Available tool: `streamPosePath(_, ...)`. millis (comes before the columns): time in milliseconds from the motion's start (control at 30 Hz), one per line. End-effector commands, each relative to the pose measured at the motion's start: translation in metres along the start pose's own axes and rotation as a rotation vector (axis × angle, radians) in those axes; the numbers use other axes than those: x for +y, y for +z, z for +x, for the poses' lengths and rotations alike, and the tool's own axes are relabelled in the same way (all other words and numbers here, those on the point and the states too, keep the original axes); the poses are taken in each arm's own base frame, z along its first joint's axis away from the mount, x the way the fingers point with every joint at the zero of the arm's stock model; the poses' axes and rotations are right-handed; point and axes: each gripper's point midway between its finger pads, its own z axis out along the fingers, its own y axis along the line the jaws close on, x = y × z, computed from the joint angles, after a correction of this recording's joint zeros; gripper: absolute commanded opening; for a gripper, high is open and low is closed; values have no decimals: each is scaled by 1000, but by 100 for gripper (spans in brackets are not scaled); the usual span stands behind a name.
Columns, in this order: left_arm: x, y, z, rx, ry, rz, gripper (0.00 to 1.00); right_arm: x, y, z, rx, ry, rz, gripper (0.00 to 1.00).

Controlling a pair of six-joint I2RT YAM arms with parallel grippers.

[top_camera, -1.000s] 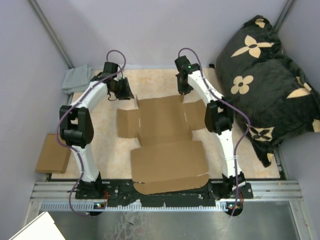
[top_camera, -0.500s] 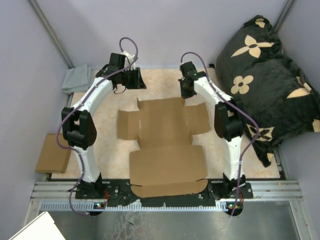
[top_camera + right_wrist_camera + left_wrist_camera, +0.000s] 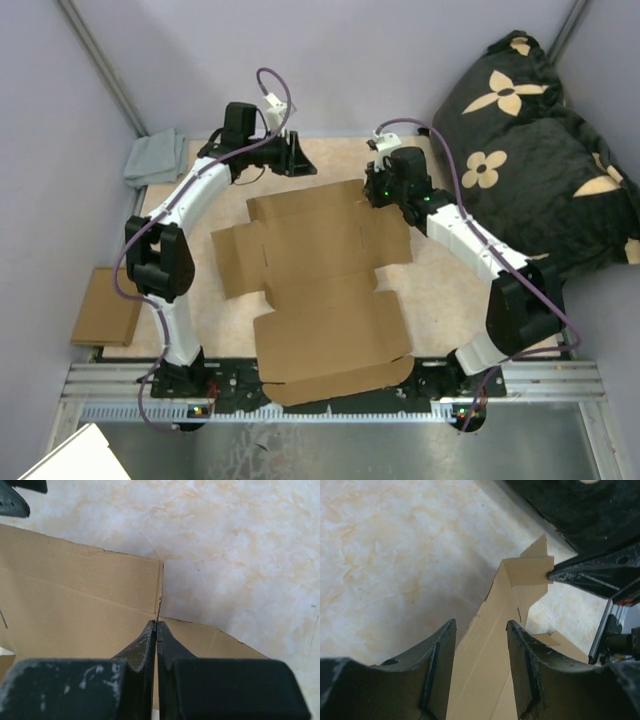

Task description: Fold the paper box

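**Flat box on a marbled table, one claw on each side**

The box lies opened out in the middle of the table, between the two arms. Its near end reaches the metal rail at the front. In the left wrist view, its far edge looks lifted a little, with a shadow under it.

The table top is pale cream with soft marble swirls. The walls around it are plain light purple-grey. A grey cloth sits at the far left corner. A small cardboard scrap lies off the left side of the table. A big black pillow with cream flower shapes fills the right side.

The left claw hangs over the far edge of the box with its fingers spread apart, holding nothing. The right claw has its fingers pressed tight together. Its tips touch the box at a slit near the far right corner.
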Motion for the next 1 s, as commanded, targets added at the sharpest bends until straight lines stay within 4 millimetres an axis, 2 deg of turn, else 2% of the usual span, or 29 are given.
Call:
streamPosePath(0,-23,-15,0,-20,125,85,52,13,-12,-32,-156,-60,-66,0)
streamPosePath(167,-16,-29,21,-6,188,11,52,15,-22,-41,-195,-63,-72,0)
streamPosePath(300,7,-34,32,4,199,-122,52,18,-26,-45,-198,-76,-87,0)
streamPosePath(500,12,-30,28,3,209,-129,53,26,-33,-47,-197,-116,-132,0)
streamPosePath(600,8,-25,31,14,204,-82,53,31,-39,-46,-207,-135,-157,0)
streamPosePath(700,-6,-23,37,24,195,9,53,32,-42,-43,-212,-148,-165,0)
streamPosePath(967,-36,-29,55,31,166,172,50,34,-47,-41,-208,-157,-174,0)
